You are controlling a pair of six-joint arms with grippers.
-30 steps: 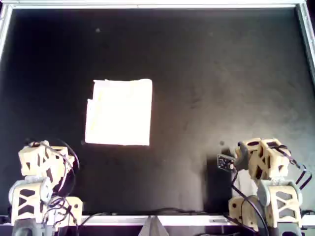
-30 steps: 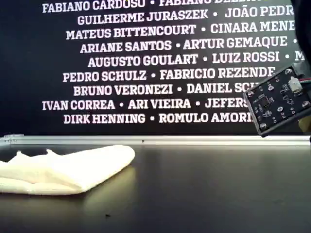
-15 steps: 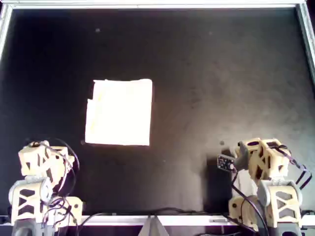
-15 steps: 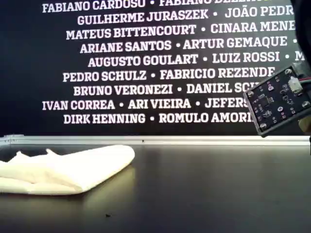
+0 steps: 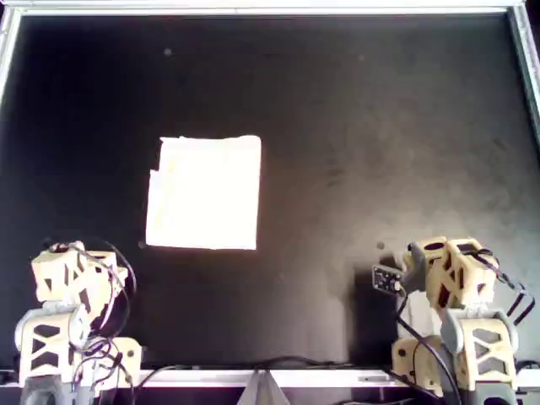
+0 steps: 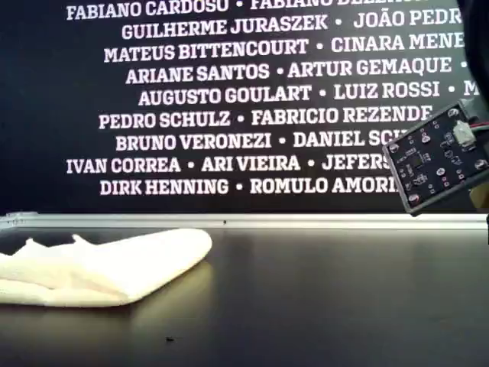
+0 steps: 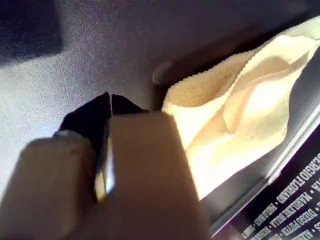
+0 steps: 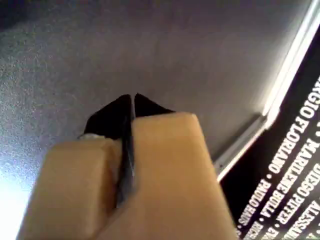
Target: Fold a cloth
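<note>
At overhead view's bottom corners, your left gripper (image 7: 110,97) and right gripper (image 8: 133,97): jaws pressed together, empty; cloth (image 5: 204,193) lies apart, untouched.

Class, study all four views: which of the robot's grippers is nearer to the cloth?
Left. The left gripper is shut with the cloth just ahead of it, not touching. The right gripper, also shut, faces only bare table.

We see a black table (image 5: 354,152) with a pale metal rim; on it lies the folded cream cloth (image 5: 205,192), left of centre in the overhead view.
</note>
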